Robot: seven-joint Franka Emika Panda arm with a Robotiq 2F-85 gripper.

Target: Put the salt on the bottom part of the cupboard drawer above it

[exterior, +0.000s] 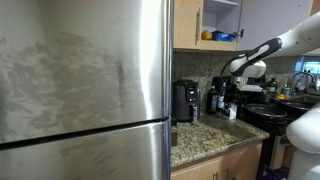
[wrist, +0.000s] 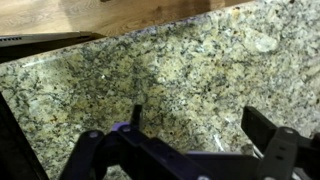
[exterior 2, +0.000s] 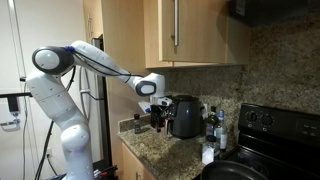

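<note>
In the wrist view the hand (wrist: 193, 125) is spread wide with nothing between its fingers, only speckled stone beyond. In an exterior view a dark blue thing, most likely the salt (exterior: 224, 36), sits on the lowest shelf of the open cupboard. It lies at about 12 o'clock from the hand, with a yellow object (exterior: 207, 35) just beside it at 9 o'clock. I judge the placing done and withdrawal the step in hand. To do it well, leave the fingers spread and retreat toward 3 o'clock. That path avoids the dark bottles (exterior: 215, 98) on the bench (exterior: 200, 135). Whether the salt stands upright is too small to tell.
</note>
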